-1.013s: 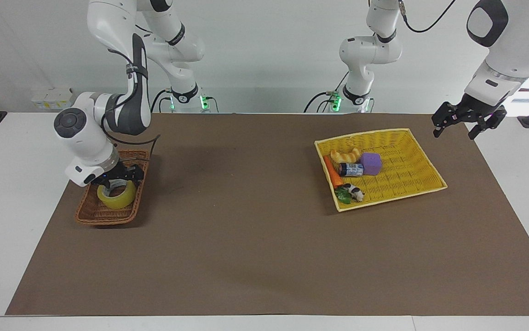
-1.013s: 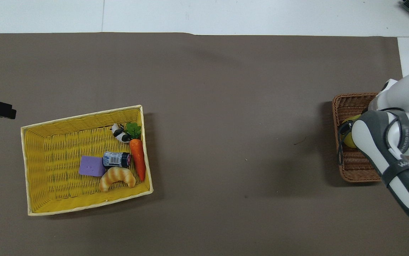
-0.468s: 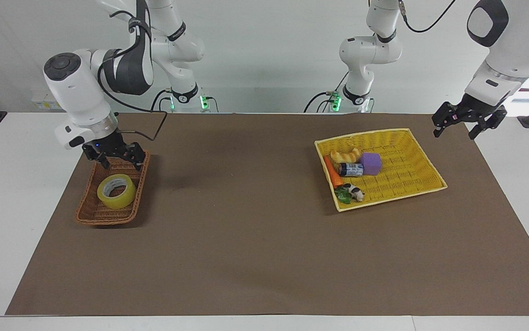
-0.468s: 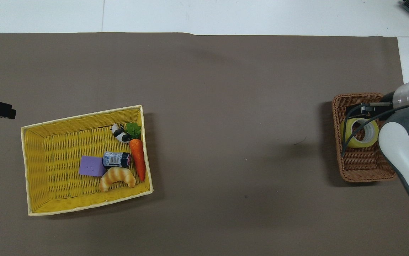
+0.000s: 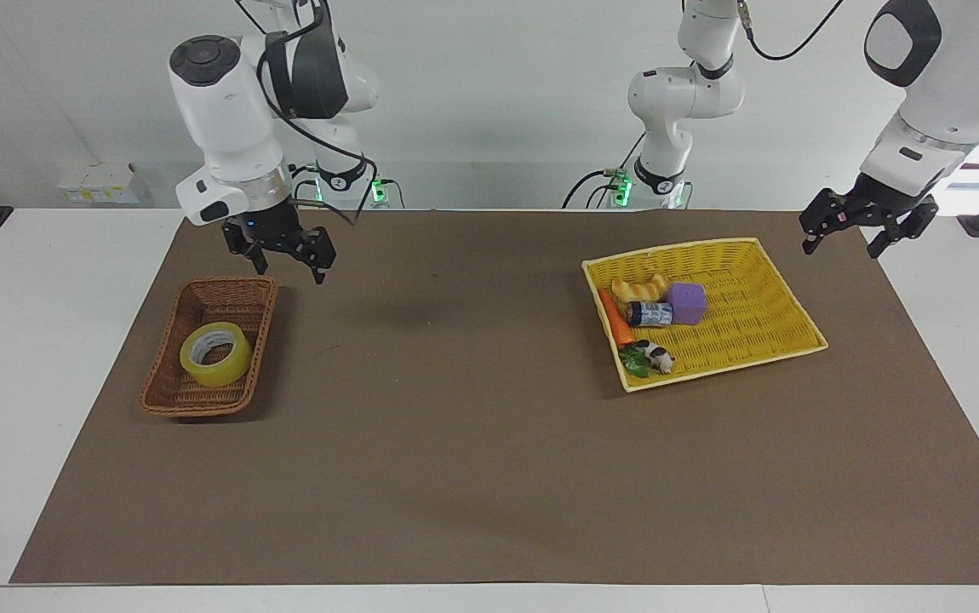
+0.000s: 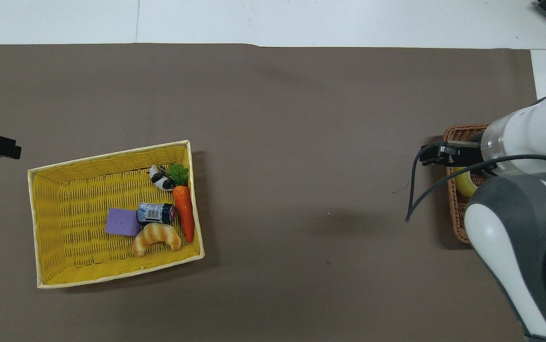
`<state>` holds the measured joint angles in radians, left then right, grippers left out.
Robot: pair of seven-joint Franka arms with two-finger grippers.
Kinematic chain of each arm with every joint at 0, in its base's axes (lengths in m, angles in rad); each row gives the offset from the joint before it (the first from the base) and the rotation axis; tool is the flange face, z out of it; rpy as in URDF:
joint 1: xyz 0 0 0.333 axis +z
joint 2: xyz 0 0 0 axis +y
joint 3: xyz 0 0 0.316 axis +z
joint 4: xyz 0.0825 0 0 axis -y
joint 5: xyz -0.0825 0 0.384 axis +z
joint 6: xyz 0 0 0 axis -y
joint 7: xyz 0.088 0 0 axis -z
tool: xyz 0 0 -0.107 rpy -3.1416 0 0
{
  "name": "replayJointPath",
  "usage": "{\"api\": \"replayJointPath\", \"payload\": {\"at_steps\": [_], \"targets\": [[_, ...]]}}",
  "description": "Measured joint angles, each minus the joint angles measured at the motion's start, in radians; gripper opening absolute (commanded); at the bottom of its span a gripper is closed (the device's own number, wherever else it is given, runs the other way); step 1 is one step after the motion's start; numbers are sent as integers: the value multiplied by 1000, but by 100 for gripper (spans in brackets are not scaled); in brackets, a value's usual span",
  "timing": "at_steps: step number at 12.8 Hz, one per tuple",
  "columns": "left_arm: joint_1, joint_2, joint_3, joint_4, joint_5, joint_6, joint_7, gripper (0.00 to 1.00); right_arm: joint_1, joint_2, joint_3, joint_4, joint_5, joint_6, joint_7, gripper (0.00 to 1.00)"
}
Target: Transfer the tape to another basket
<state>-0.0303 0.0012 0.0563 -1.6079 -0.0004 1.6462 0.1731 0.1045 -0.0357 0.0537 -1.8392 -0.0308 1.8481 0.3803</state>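
Observation:
The tape (image 5: 215, 354), a yellow roll, lies flat in the brown wicker basket (image 5: 200, 407) at the right arm's end of the table. My right gripper (image 5: 289, 268) is open and empty. It hangs in the air over the mat, just off the basket's long side facing the table's middle. In the overhead view the right arm covers most of the basket (image 6: 456, 218), and only a sliver of the tape (image 6: 463, 186) shows beside the right gripper (image 6: 437, 156). My left gripper (image 5: 844, 245) is open and waits in the air beside the yellow basket.
The large yellow basket (image 5: 787, 281) sits toward the left arm's end. It holds a purple cube (image 5: 686, 302), a croissant (image 5: 638, 288), a small jar (image 5: 650, 314), a carrot (image 5: 614, 319) and a toy cow (image 5: 656, 355). A brown mat covers the table.
My right gripper has risen out of the wicker basket without the tape and moved toward the table's middle. The tape stays in the basket. The left arm has not moved.

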Motion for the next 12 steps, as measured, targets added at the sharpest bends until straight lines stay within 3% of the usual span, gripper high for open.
{"api": "replayJointPath", "payload": {"at_steps": [3,8,12], "targets": [[0,0,0,0,0,0,0,100,21,-8,-3,74,0,-43,33,100],[0,0,0,0,0,0,0,100,5,-26,-66,242,0,-233,24,100],[0,0,0,0,0,0,0,100,1,-38,-108,251,0,-285,-113,100]]}}
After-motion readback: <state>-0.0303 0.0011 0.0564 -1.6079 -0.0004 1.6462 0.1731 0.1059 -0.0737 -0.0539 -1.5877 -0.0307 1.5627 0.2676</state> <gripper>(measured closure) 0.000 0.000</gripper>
